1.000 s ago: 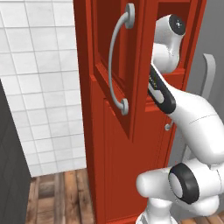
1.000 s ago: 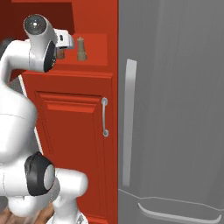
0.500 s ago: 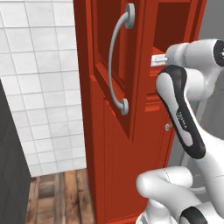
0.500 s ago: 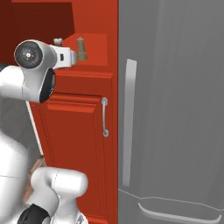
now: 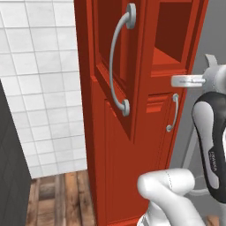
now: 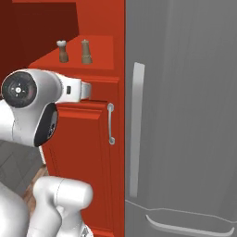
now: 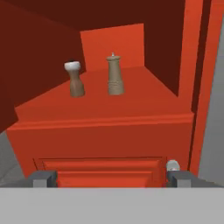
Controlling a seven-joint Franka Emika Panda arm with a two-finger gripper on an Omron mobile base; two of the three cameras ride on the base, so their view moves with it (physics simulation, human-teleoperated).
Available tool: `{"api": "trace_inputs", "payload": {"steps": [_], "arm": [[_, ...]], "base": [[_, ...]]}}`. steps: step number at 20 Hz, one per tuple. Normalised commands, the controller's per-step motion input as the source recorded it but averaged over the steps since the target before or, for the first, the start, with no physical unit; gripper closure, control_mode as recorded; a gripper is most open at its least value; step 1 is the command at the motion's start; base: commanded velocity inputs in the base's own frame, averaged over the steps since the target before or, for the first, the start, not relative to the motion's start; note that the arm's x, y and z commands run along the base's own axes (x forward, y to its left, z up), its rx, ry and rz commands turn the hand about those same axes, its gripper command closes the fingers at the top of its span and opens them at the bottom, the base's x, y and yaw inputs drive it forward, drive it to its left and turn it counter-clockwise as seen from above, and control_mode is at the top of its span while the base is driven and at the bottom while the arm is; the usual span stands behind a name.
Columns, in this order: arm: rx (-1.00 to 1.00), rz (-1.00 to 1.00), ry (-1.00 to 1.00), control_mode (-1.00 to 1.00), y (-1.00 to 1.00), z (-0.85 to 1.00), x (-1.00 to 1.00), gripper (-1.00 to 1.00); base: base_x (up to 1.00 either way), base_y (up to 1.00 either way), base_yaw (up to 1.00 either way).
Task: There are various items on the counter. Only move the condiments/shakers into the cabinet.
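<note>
Two shakers stand upright on the red shelf inside the cabinet. The brown shaker with a white ball top is on the left. The tan mill-shaped shaker stands close to its right. My gripper is open with nothing between its fingers. It hangs in front of the shelf's front edge and slightly below it, well apart from both shakers. The counter is out of view.
The cabinet's raised-panel door stands open to the left, its curved grey bar handle facing me. Below the shelf is a red door with a small handle. A grey fridge stands at the right, and a white tiled wall at the left.
My hand has drawn back out of the cabinet and dropped below the shelf edge. Both shakers now show standing free on the shelf.
</note>
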Motion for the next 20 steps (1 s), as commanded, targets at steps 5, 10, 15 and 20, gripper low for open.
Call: {"api": "trace_inputs", "payload": {"steps": [5, 10, 15, 20], "arm": [[0.0, -0.08, 0.31, -1.0, -0.37, -0.56, -1.0, -1.0], [-0.03, -0.07, 0.5, -1.0, -0.2, -0.96, -0.92, -1.0], [-0.06, -0.12, 0.5, -1.0, -0.19, -0.79, -0.42, -1.0], [-0.16, -0.16, -0.33, -1.0, -0.07, -0.43, -0.02, -1.0]], "base": [[0.0, 0.0, 0.0], [0.0, 0.0, 0.0], [0.0, 0.0, 0.0], [0.0, 0.0, 0.0]]}}
